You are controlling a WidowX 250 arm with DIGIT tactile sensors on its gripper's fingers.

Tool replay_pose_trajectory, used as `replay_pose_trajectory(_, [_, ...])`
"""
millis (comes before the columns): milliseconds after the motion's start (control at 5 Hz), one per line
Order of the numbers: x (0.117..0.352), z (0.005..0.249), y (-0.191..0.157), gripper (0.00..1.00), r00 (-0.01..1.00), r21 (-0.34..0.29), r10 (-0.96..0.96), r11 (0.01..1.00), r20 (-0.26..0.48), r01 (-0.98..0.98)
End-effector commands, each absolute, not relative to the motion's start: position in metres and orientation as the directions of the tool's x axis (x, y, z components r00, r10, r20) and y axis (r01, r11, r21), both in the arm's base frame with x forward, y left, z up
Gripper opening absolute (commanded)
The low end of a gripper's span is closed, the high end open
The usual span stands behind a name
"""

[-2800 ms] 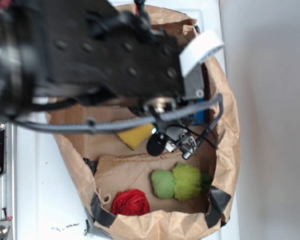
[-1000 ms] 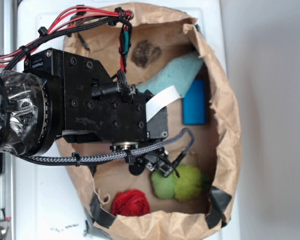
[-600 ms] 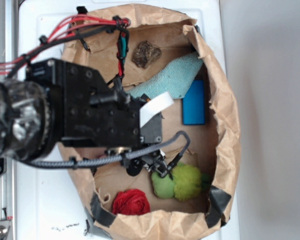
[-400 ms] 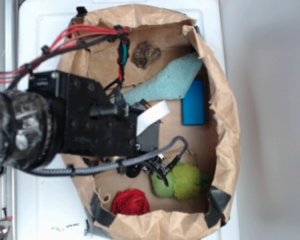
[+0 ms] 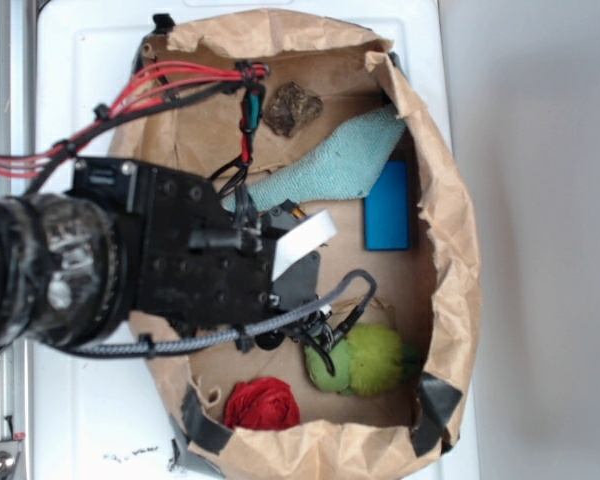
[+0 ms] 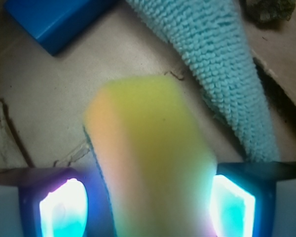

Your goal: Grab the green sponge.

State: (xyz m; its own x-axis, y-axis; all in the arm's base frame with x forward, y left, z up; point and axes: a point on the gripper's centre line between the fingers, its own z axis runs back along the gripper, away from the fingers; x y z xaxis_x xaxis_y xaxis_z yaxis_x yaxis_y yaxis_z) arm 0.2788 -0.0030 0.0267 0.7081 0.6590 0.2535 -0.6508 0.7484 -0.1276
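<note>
The green sponge (image 5: pixel 365 362) lies low in the paper bag (image 5: pixel 450 270), with the claw (image 5: pixel 325 345) at its pale edge. In the wrist view the claw stands released around the sponge (image 6: pixel 148 148). If it clenches now, I think it should take the right sponge.

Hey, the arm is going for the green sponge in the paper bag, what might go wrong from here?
1. The open gripper straddles the green sponge; closing now would likely grab the right thing.
2. The teal cloth lies close beside one finger and could get pinched too.
3. The green sponge sits between the fingers, inside the wrist view, so aiming may be easier.
</note>
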Motion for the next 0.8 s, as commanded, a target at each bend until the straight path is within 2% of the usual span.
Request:
replay_pose_trajectory(0, [0.280, 0.032, -0.002, 0.00, 0.713, -0.149, 0.651, 0.757, 0.261, -0.637])
replay_pose_trajectory(400, [0.283, 0.042, 0.006, 0.00, 0.709, -0.155, 0.656, 0.753, 0.260, -0.639])
replay_pose_trajectory(600, [0.283, 0.069, 0.016, 0.00, 0.716, -0.174, 0.661, 0.751, 0.224, -0.637])
